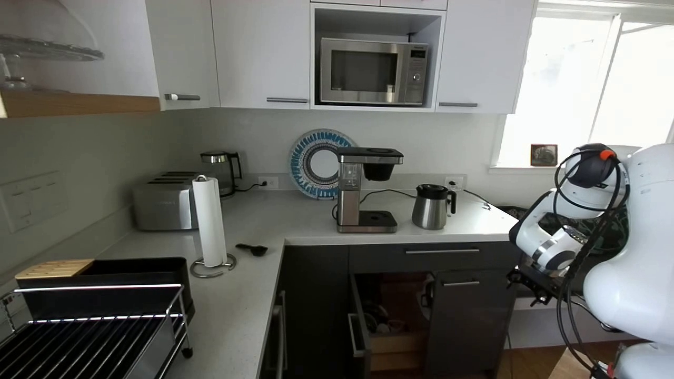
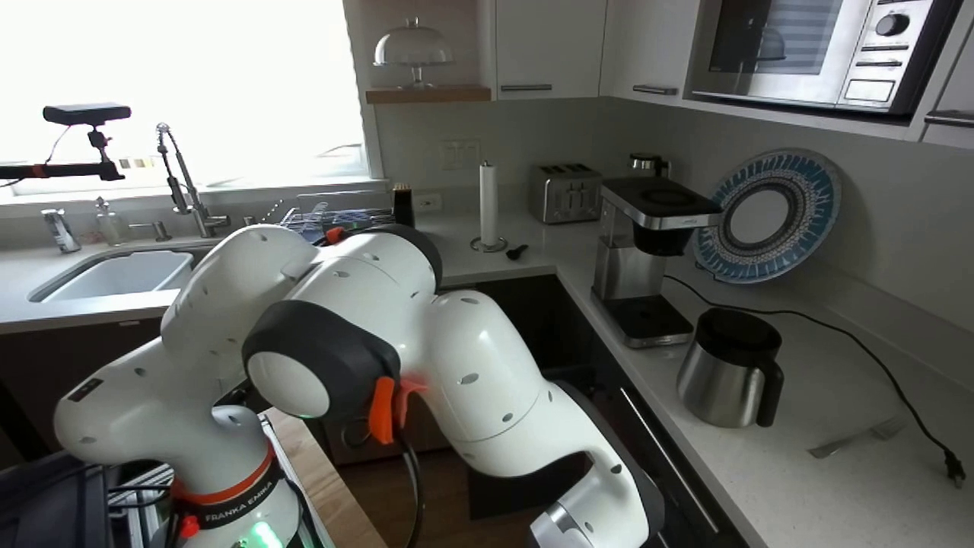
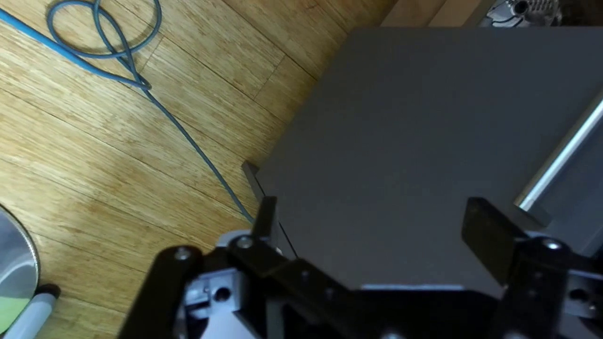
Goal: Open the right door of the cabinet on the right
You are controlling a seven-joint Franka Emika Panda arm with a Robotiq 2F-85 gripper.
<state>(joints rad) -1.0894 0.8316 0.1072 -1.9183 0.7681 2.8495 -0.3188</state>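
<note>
The right door (image 1: 466, 326) is a flat dark panel on the right of the base cabinet (image 1: 379, 258), with a metal bar handle (image 1: 461, 283) near its top; it looks closed. It fills much of the wrist view (image 3: 400, 141), where the handle (image 3: 560, 155) lies at the right, beyond my right finger. My gripper (image 3: 372, 207) is open with nothing between its fingers, in front of the door and apart from the handle. In an exterior view the gripper (image 1: 524, 289) is at the right of the door. In an exterior view the arm's wrist (image 2: 586, 510) shows, but gripper and door are out of view.
A left panel with a handle (image 1: 355, 337) stands open beside wooden pull-outs (image 1: 397, 342) holding items. A drawer handle (image 1: 442, 251) is above the door. The counter (image 1: 310, 218) bears a coffee maker (image 1: 350, 195) and carafe (image 1: 429, 210). A blue cable (image 3: 188, 136) lies on the floor.
</note>
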